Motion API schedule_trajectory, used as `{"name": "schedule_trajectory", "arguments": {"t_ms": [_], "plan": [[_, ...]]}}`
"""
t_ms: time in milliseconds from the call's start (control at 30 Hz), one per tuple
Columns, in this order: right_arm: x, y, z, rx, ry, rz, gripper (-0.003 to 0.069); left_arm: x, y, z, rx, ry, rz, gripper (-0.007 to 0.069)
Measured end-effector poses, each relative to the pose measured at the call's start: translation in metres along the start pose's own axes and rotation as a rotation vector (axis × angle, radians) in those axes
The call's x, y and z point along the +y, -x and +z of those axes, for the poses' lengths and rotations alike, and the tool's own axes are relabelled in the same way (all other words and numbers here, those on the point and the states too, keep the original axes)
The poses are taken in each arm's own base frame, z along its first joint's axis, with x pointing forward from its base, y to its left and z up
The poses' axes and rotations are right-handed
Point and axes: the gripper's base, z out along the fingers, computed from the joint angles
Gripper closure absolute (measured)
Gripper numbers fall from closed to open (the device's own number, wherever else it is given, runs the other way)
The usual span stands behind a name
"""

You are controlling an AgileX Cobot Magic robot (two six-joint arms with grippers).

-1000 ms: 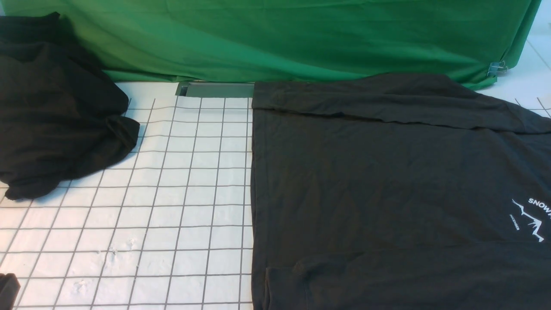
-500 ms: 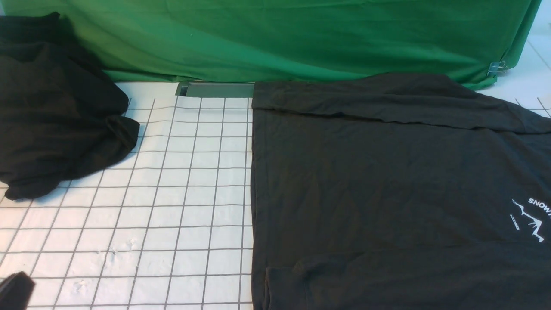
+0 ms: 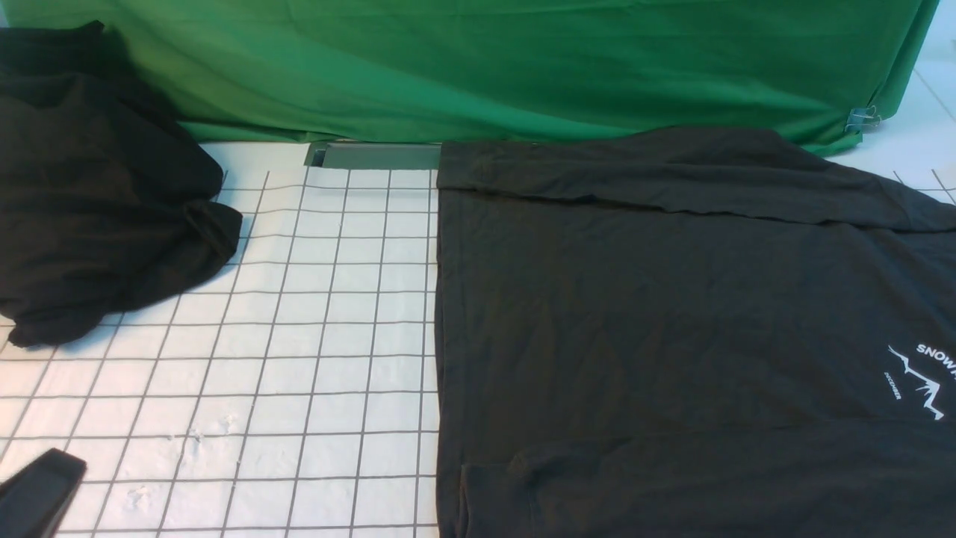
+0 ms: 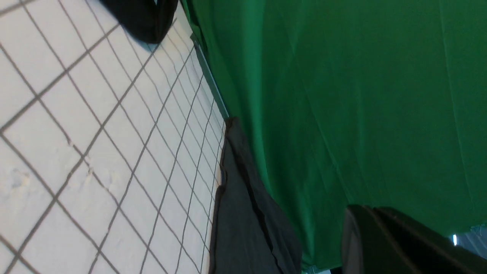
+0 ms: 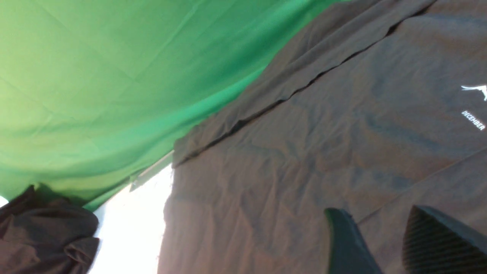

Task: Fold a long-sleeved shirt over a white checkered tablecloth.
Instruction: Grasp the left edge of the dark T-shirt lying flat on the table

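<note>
On the right half of the white checkered tablecloth (image 3: 299,314), the long-sleeved shirt (image 3: 635,314) lies flat, a sleeve (image 3: 672,175) folded across its far edge and its SNOW print (image 3: 933,351) toward the right. The left fingers (image 3: 37,489) are pressed together and empty over bare cloth at the near left; the right fingers (image 5: 342,243) stand partly apart above the shirt, gripping nothing.

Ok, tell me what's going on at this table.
A two-armed robot is folding the long-sleeved shirt, which lies flat on the right part of the white checkered tablecloth, with strips already folded in along its far and near edges. Neither hand holds it: the left hand is shut, over bare tablecloth at the near left, and the right hand hovers open above the shirt. A crumpled black garment sits at the far left.
</note>
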Motion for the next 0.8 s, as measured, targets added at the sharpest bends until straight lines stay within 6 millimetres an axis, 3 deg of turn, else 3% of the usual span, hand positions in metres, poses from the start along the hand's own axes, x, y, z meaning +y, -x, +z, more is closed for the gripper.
{"name": "schedule_trajectory", "arguments": {"t_ms": [100, 200, 300, 400, 467, 500, 567, 700, 733, 800], "plan": [[0.014, 0.012, -0.004, -0.023, 0.044, -0.042, 0.0498, -0.022, 0.009, -0.004, -0.034, -0.063, 0.126, 0.0606], [0.047, 0.04, -0.018, -0.091, 0.119, -0.175, 0.061, -0.069, 0.024, -0.014, -0.065, -0.155, 0.293, 0.0606], [0.078, 0.069, -0.027, -0.081, 0.113, -0.31, 0.0638, -0.11, 0.036, -0.011, -0.01, -0.153, 0.427, 0.0606], [0.1, 0.091, -0.026, 0.035, 0.017, -0.453, 0.0641, -0.138, 0.041, 0.009, 0.169, -0.061, 0.574, 0.0606], [0.107, 0.102, -0.017, 0.207, -0.111, -0.551, 0.0641, -0.149, 0.042, 0.035, 0.368, 0.04, 0.67, 0.0606], [0.109, 0.104, -0.019, 0.195, -0.11, -0.563, 0.0641, -0.151, 0.042, 0.034, 0.38, 0.035, 0.681, 0.0606], [0.11, 0.112, -0.002, 0.475, -0.29, -0.653, 0.0634, -0.152, 0.039, 0.075, 0.707, 0.144, 0.762, 0.0606], [0.106, 0.112, 0.016, 0.668, -0.372, -0.7, 0.0626, -0.144, 0.034, 0.125, 0.982, 0.184, 0.748, 0.0606], [0.103, 0.109, 0.025, 0.738, -0.394, -0.709, 0.0622, -0.134, 0.028, 0.147, 1.071, 0.191, 0.715, 0.0606], [0.1, 0.107, 0.033, 0.787, -0.404, -0.71, 0.0617, -0.123, 0.012, 0.167, 1.175, 0.189, 0.691, 0.0606]]}}
